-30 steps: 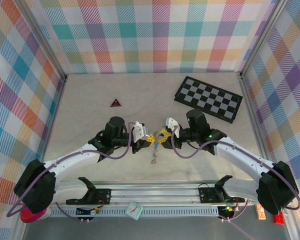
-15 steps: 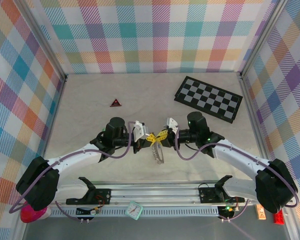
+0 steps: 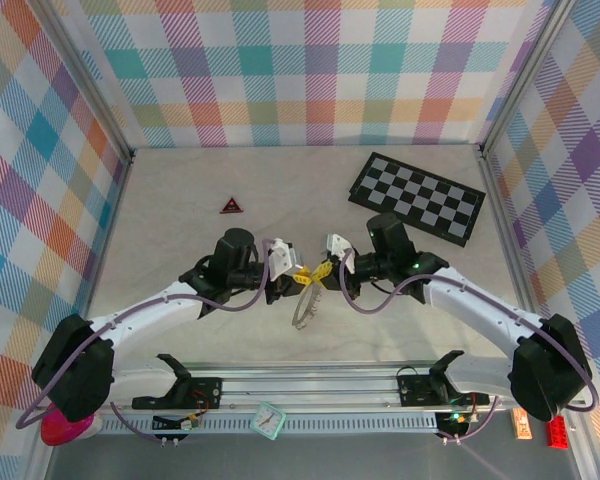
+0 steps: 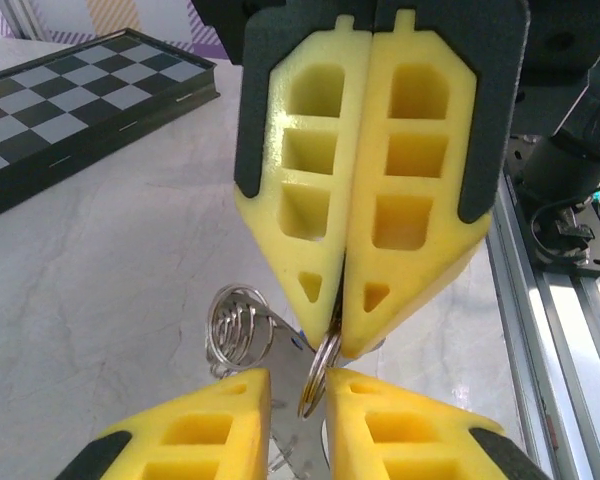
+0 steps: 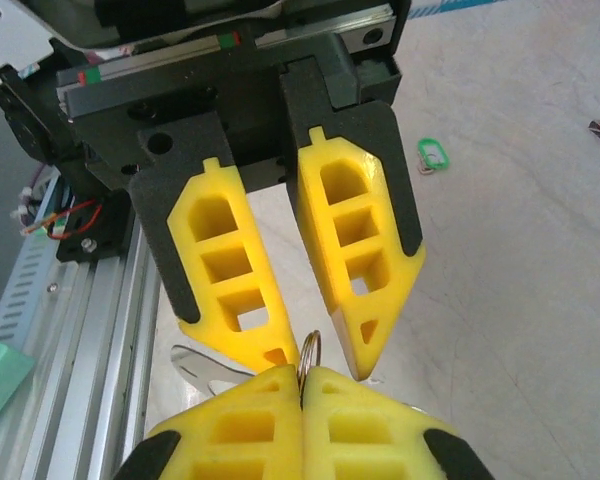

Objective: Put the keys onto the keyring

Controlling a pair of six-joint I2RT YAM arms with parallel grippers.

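Keyring [image 3: 304,308]: a thin grey loop, trailing toward the near edge from the spot where your right pincer [image 5: 300,380] and left pincer [image 4: 298,378] met tip to tip, mid-counter [image 3: 180,230]. Could not tell whether its low end touched the counter.

Keys [image 5: 205,368]: one flat silvery blade showed just beside the fingertips in the right wrist view. The others were too small to separate.

Right pincer: closed, yellow pads pressed together, with a small metal ring of the keyring nipped at the very tip.

Left pincer: faced it with fingers a narrow gap apart. The ring stood in that gap, and the pads were not seen pressing on it.

Chequered board [image 3: 416,197] lay well apart at the far right. Red-and-black triangle [image 3: 230,206] sat farther back on the left. A small green clip [image 5: 432,153] lay on the counter beyond your left pincer.
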